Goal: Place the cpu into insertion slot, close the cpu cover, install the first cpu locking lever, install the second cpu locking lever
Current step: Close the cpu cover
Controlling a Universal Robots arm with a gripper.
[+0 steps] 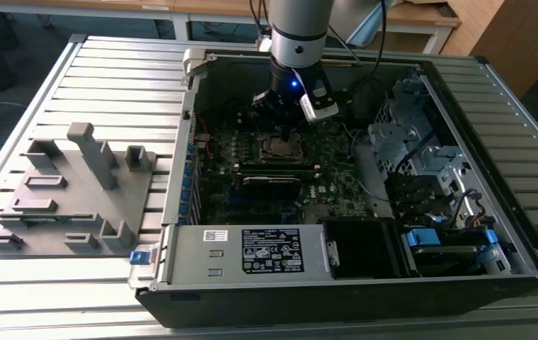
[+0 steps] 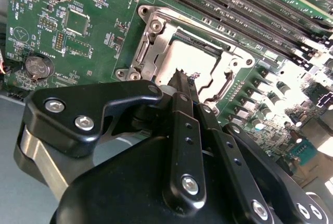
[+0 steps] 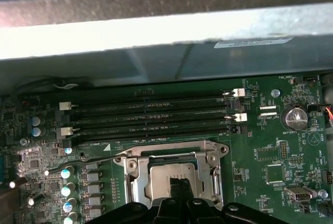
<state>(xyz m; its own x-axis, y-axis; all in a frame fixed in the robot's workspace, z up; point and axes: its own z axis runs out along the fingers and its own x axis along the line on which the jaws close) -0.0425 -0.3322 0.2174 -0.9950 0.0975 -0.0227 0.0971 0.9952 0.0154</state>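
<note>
support: slatted grey table | on it: open computer case | grey fixture plate beside case

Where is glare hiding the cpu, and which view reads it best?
Second wrist view: glare washes the cpu top nearly white, with the dark end effector close in front. First wrist view: cpu evenly lit and readable, though the case wall blows out. Exterior view: motherboard dim.

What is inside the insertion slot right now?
The cpu sits in the insertion slot, its silver-grey top visible through the window of the cpu cover in both wrist views. The end effector covers part of it; the contacts beneath cannot be seen.
</note>
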